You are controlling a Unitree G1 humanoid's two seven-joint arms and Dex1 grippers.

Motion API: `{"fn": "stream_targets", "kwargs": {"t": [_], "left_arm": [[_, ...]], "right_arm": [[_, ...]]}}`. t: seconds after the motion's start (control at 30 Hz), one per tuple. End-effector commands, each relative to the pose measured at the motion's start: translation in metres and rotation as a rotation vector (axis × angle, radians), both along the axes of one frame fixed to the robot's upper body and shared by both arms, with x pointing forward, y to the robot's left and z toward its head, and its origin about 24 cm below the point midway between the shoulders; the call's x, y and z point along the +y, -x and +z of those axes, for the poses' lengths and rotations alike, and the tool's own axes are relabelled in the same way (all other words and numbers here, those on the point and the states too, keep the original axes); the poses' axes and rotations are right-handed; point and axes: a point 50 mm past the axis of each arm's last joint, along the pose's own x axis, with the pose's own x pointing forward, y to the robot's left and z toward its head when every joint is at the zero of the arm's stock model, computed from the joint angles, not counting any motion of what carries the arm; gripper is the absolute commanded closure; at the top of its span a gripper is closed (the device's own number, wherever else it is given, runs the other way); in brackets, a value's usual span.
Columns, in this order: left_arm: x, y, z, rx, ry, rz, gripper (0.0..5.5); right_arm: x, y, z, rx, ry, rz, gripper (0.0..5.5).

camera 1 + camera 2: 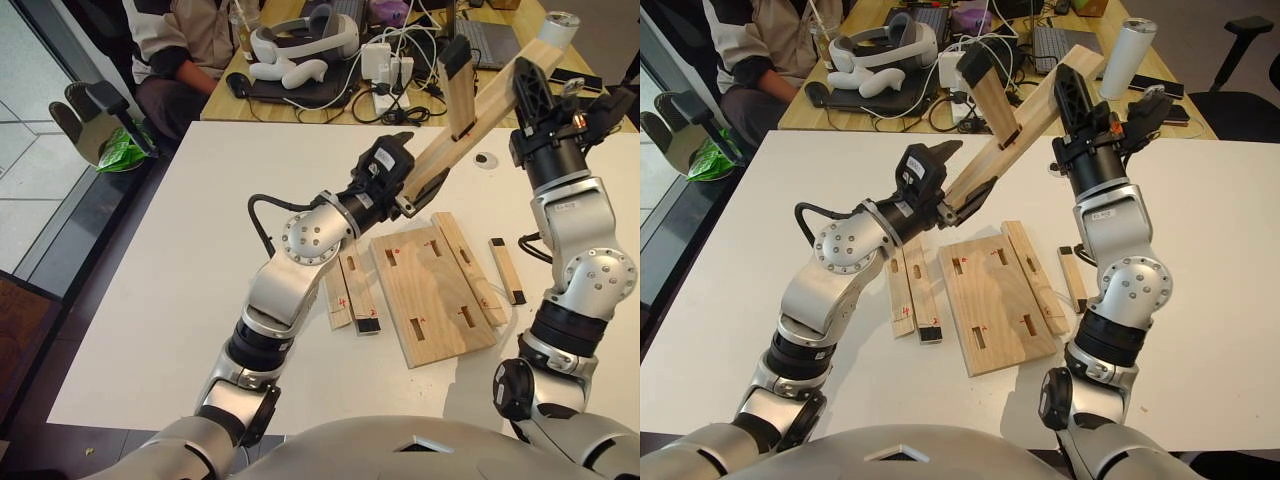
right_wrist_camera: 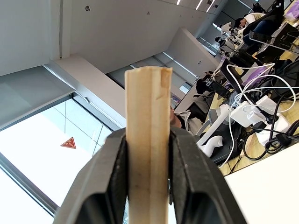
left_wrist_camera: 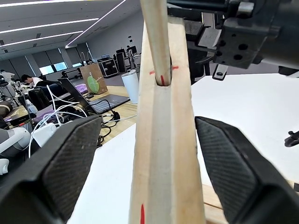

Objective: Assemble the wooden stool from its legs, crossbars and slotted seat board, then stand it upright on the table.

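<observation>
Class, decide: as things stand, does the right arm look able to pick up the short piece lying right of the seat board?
Probably not yet: the right gripper is clamped on the raised long bar, so it has no free grip, though the short piece lies unobstructed.

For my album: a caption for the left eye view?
Right pincer holds joined wooden pieces aloft; left pincer open around their lower end, above the seat board.

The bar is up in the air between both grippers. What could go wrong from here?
The fingers of the left gripper stand apart from the slotted bar, so the right gripper alone seems to clamp it; the bar may sag or twist.
The black-tipped piece sits in the bar's slot ungripped; it may slip out and fall onto the seat board.
</observation>
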Motion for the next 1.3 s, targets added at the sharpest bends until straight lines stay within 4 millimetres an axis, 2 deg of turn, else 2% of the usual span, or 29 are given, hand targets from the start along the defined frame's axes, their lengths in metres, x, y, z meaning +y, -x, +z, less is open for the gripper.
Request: {"fn": "stream_targets", "kwargs": {"t": [0.03, 0.33, 0.5, 0.63, 0.8, 0.9, 1.0, 1.1, 1.23, 1.3], "left_arm": [[0.011, -0.003, -0.001, -0.009, -0.034, 0.052, 1.88], [0.02, -0.004, -0.004, -0.017, -0.057, 0.087, 1.88], [0.024, -0.005, -0.004, -0.023, -0.063, 0.104, 1.88], [0.025, -0.004, -0.005, -0.021, -0.065, 0.109, 1.88], [0.019, 0.003, -0.01, 0.005, -0.054, 0.08, 1.88], [0.01, 0.019, -0.016, 0.045, -0.052, -0.009, 1.88], [0.009, 0.034, -0.021, 0.093, -0.041, -0.073, 1.88], [0.037, 0.042, -0.027, 0.163, 0.025, 0.051, 1.88], [0.097, 0.043, -0.02, 0.175, 0.248, 0.461, 1.88], [0.12, 0.043, -0.014, 0.138, 0.338, 0.639, 1.88]], "right_arm": [[-0.009, 0.006, 0.01, -0.008, 0.034, 0.022, 4.49], [-0.018, 0.018, 0.018, -0.007, 0.082, 0.123, 4.49], [-0.021, 0.029, 0.016, -0.001, 0.179, 0.226, 4.49], [-0.027, 0.028, 0.021, -0.017, 0.227, 0.265, 4.49], [-0.029, 0.013, 0.023, -0.018, 0.31, 0.177, 4.49], [-0.029, 0.003, 0.017, 0.015, 0.331, 0.074, 4.49], [-0.032, 0.003, 0.013, 0.048, 0.35, 0.022, 4.49], [-0.043, 0.015, 0.012, 0.088, 0.369, 0.008, 4.49], [-0.074, 0.059, -0.005, 0.198, 0.461, 0.019, 4.49], [-0.085, 0.083, -0.015, 0.257, 0.525, 0.076, 4.49]]}}
